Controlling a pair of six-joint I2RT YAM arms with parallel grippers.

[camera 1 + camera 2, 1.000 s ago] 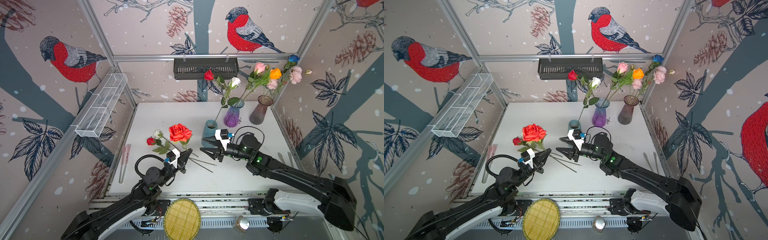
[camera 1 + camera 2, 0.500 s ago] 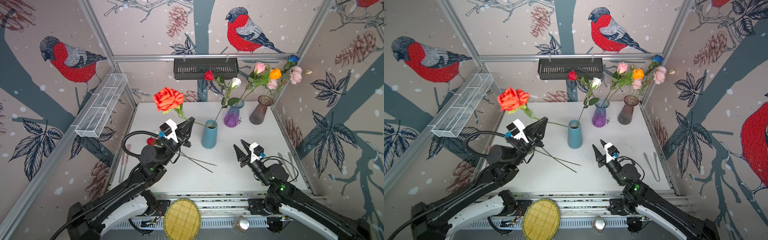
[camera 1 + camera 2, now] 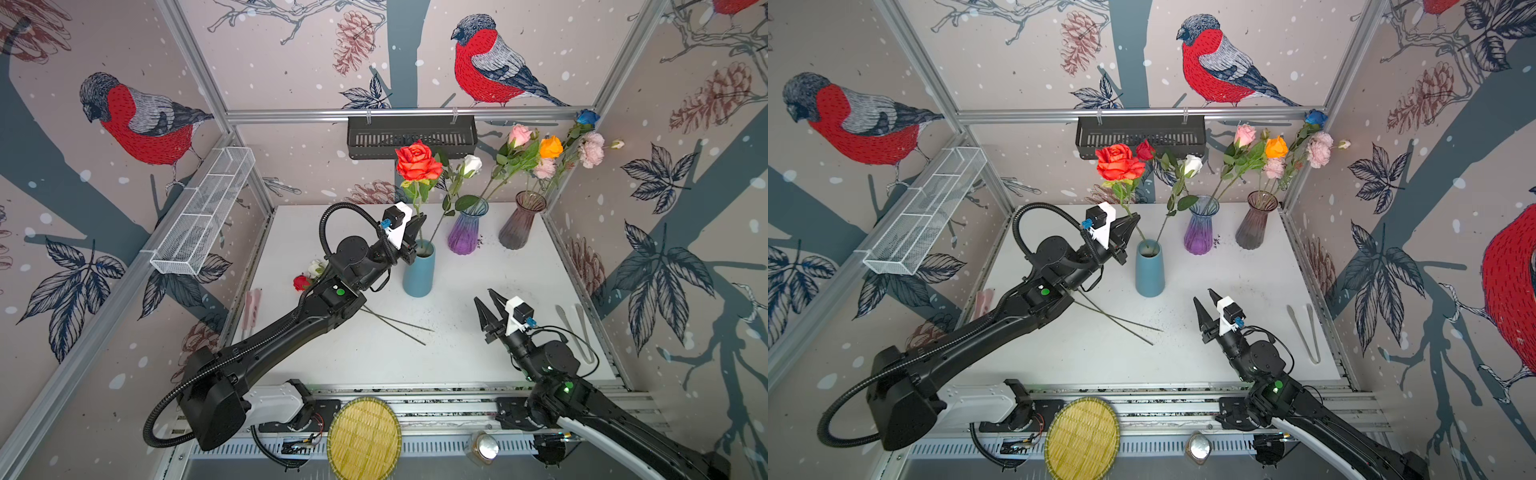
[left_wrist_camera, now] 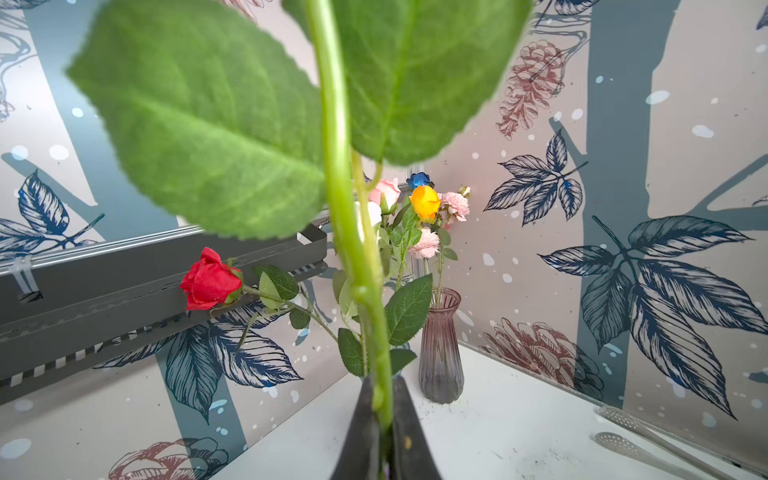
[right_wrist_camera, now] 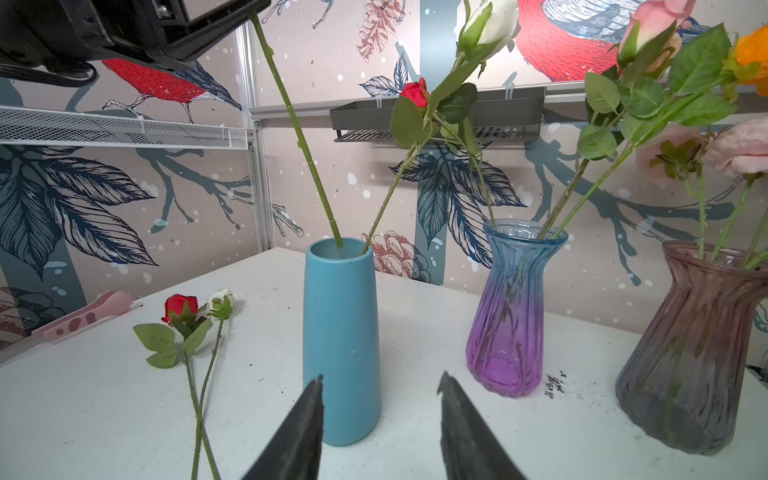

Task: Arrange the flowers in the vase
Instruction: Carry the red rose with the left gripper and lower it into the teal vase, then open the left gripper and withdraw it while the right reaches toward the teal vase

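Note:
My left gripper (image 3: 417, 226) (image 4: 380, 380) is shut on the green stem of a large red-orange rose (image 3: 417, 162) (image 3: 1119, 162). It holds the rose upright, with the stem's lower end inside the mouth of the blue vase (image 3: 419, 274) (image 5: 340, 340). That vase also holds a stem with a small red bud (image 3: 1145, 149) and a white rose (image 3: 1192, 164). My right gripper (image 3: 484, 297) (image 5: 380, 380) is open and empty, well above the table in front of the blue vase. A small red rose (image 3: 301, 282) (image 5: 179, 305) and a white bud (image 3: 316, 267) lie on the table at the left.
A purple vase (image 3: 464, 235) and a mauve vase (image 3: 519, 226) with several flowers stand at the back right. Pink tongs (image 3: 252, 307) lie at the left edge, metal tongs (image 3: 577, 328) at the right. A black basket (image 3: 411, 135) hangs on the back wall.
My left arm lifted the red-orange rose off the table and carried it right, to the blue vase. My right gripper drew back from the table's middle toward the right.

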